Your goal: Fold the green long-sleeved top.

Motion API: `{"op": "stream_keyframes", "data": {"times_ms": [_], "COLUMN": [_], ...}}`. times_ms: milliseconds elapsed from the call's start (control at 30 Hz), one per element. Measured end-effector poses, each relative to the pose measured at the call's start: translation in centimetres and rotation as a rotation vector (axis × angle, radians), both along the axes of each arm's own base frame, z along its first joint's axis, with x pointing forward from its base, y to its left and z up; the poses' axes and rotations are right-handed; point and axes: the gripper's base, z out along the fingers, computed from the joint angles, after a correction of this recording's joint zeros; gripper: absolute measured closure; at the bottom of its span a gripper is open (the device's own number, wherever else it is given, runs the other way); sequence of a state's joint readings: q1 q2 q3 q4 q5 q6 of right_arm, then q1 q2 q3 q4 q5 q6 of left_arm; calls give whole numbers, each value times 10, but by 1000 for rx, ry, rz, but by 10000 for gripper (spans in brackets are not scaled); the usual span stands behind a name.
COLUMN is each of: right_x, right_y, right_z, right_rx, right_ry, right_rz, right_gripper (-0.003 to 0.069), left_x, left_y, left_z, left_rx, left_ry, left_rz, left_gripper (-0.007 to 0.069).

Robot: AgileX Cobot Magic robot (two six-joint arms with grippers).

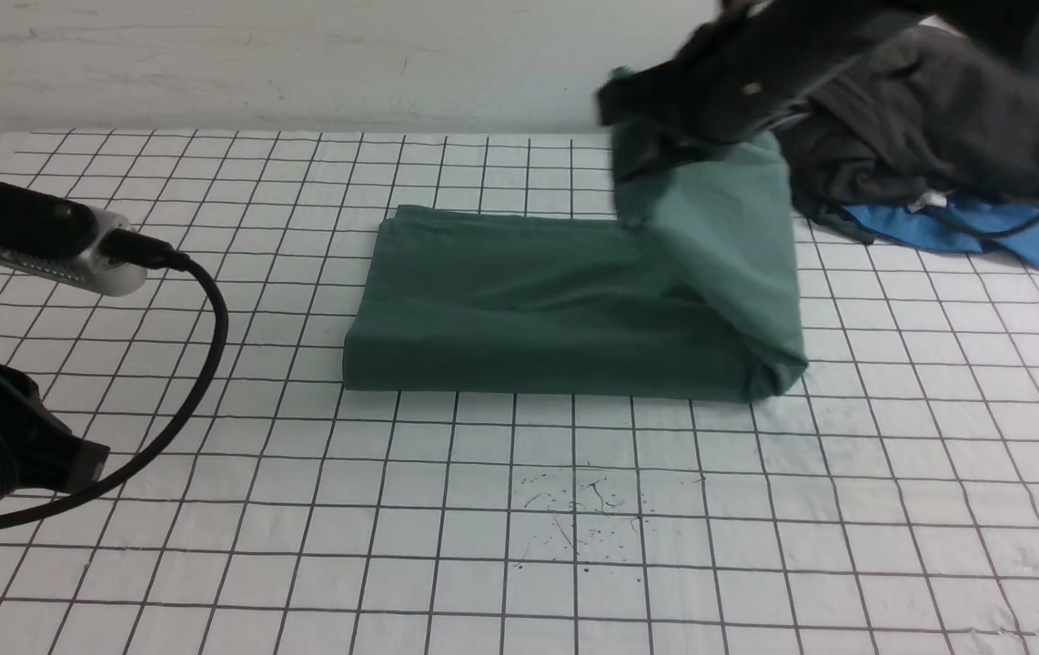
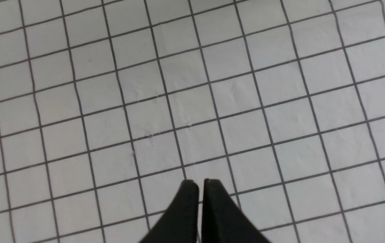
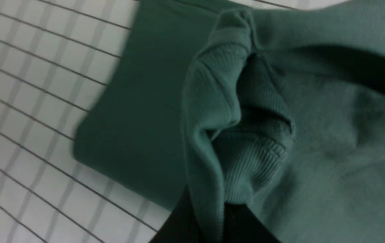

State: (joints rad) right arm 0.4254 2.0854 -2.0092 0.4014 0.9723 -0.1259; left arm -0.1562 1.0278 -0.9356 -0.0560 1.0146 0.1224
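Observation:
The green long-sleeved top [image 1: 538, 305] lies folded into a flat band in the middle of the gridded table. Its right end is lifted and hangs as a flap [image 1: 711, 236] from my right gripper [image 1: 656, 136], which is shut on the cloth above the table's back. In the right wrist view the jaws pinch a fold of green jersey and ribbed hem [image 3: 212, 202] of the top [image 3: 314, 135]. My left gripper [image 2: 200, 184] is shut and empty, raised well over bare grid at the left front. In the front view both arms show.
A dark charcoal-grey garment [image 1: 929, 136] lies heaped at the back right with a bright blue garment [image 1: 956, 227] under it. The left arm's black cable [image 1: 201, 300] loops over the left side of the table [image 1: 574, 546]. A white wall stands behind.

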Motion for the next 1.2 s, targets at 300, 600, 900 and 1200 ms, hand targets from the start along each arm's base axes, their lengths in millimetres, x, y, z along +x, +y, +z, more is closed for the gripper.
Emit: {"op": "stream_keyframes", "data": {"times_ms": [300, 600, 900, 1200], "right_x": [14, 20, 22, 6], "right_y": [77, 83, 95, 120], "right_z": [-91, -48, -98, -108], "right_rx": [100, 143, 63, -22], "right_ry": [-40, -215, -114, -44], "right_rz": [16, 90, 138, 293], "right_gripper": [523, 257, 523, 671], "left_x": [-1, 0, 5, -55], "left_y": [-4, -3, -4, -7], "left_z": [0, 0, 4, 36], "left_rx": [-46, -41, -48, -57], "left_ry": [7, 6, -67, -351], "left_rz": [0, 0, 2, -202], "left_gripper": [622, 622, 622, 622]}}
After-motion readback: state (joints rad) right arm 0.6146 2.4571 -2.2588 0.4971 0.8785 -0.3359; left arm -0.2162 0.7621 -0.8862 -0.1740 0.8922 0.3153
